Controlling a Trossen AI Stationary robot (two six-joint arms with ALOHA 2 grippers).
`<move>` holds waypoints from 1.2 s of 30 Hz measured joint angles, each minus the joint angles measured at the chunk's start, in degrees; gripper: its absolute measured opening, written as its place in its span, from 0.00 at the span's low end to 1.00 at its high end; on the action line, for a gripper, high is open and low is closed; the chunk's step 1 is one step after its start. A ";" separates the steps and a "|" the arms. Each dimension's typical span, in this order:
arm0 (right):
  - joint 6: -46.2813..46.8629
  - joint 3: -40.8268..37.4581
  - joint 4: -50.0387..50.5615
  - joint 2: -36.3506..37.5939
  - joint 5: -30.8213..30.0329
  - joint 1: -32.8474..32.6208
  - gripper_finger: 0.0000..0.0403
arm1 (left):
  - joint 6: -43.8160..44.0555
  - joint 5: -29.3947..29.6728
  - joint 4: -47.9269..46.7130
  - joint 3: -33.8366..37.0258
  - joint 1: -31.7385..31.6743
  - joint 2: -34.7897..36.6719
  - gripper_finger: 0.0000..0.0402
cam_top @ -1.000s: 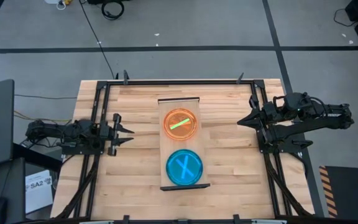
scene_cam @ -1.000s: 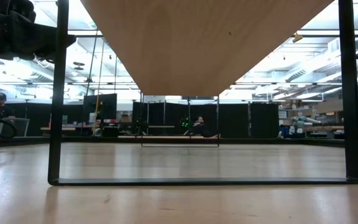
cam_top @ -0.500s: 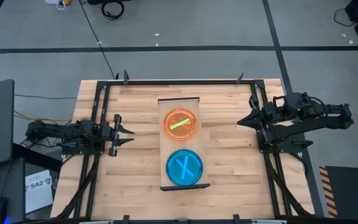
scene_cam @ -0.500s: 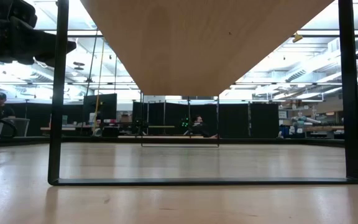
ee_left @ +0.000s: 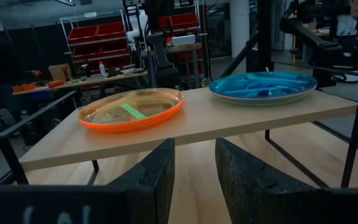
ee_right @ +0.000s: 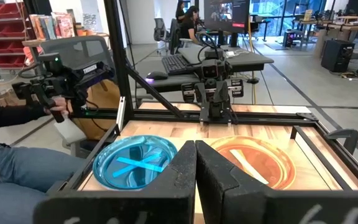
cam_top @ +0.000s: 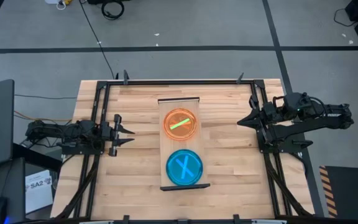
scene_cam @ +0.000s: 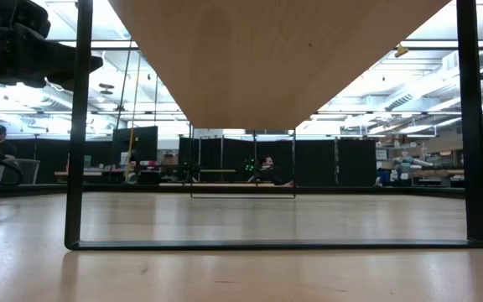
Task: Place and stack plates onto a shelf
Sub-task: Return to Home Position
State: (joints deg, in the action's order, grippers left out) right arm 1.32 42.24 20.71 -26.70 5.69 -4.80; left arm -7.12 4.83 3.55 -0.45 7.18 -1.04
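Note:
The shelf (cam_top: 179, 102) stands along the middle of the table, a light-wood board on thin dark end frames (scene_cam: 78, 126). An orange plate (cam_top: 180, 124) with a lime green streak in it lies on the shelf's far half. A cyan blue plate (cam_top: 184, 167) marked with a pale cross lies on its near half. Both also show in the left wrist view, the orange plate (ee_left: 132, 110) and the blue plate (ee_left: 263, 86). My left gripper (cam_top: 131, 135) hovers open, left of the shelf. My right gripper (cam_top: 239, 123) hangs shut, right of the shelf. Pink plates are out of view.
Dark frame rails (cam_top: 98, 124) run along the table's left, right and far edges. Bare plank top (cam_top: 135, 168) lies on both sides of the shelf. A person's arm and legs (ee_right: 17, 162) show beyond the table in the right wrist view.

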 joint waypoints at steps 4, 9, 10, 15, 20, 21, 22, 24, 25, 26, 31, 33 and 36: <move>-0.02 0.00 0.94 -0.02 0.00 0.00 0.03 | 0.03 0.01 0.02 0.02 0.00 0.00 0.31; -0.02 -4.08 -3.58 0.22 1.38 -0.02 0.03 | 0.01 0.01 0.02 0.02 0.00 0.00 0.31; -0.02 -5.61 -5.17 0.24 1.77 -0.02 0.03 | 0.01 0.01 0.03 0.02 0.00 0.00 0.31; 1.19 -12.95 -10.65 0.26 1.90 -0.03 0.03 | 0.01 0.01 0.04 0.02 0.00 -0.02 0.31; 2.07 -18.86 -15.75 0.26 1.90 -0.03 0.03 | -0.01 0.01 0.04 0.04 0.00 -0.02 0.31; 2.06 -20.00 -17.56 0.26 1.91 -0.04 0.03 | 0.01 0.01 0.04 0.04 0.00 -0.02 0.31; 1.92 -21.19 -19.34 0.29 1.90 -0.04 0.03 | 0.01 0.01 0.04 0.04 0.00 -0.02 0.31; 1.56 -23.39 -22.19 0.60 1.92 -0.02 0.03 | 0.01 0.01 0.04 0.04 0.00 -0.02 0.31; 1.49 -24.41 -23.42 0.86 1.92 -0.03 0.03 | 0.01 0.01 0.04 0.04 0.00 -0.02 0.31; 1.51 -25.42 -24.51 1.26 1.92 -0.02 0.03 | 0.01 0.01 0.02 0.04 0.00 -0.02 0.31; 2.00 -30.15 -26.74 4.71 1.92 -0.02 0.03 | 0.01 0.01 0.02 0.04 0.00 -0.02 0.31; 2.12 -31.66 -26.78 6.75 1.92 -0.02 0.03 | 0.03 -0.01 0.02 0.04 0.00 -0.02 0.31; 2.12 -33.36 -26.96 10.21 1.92 0.00 0.03 | 0.02 0.01 0.02 0.04 0.00 -0.02 0.31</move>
State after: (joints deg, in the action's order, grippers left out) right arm 3.44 8.88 -6.25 -16.49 7.62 -4.80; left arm -7.11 4.84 3.57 -0.40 7.18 -1.06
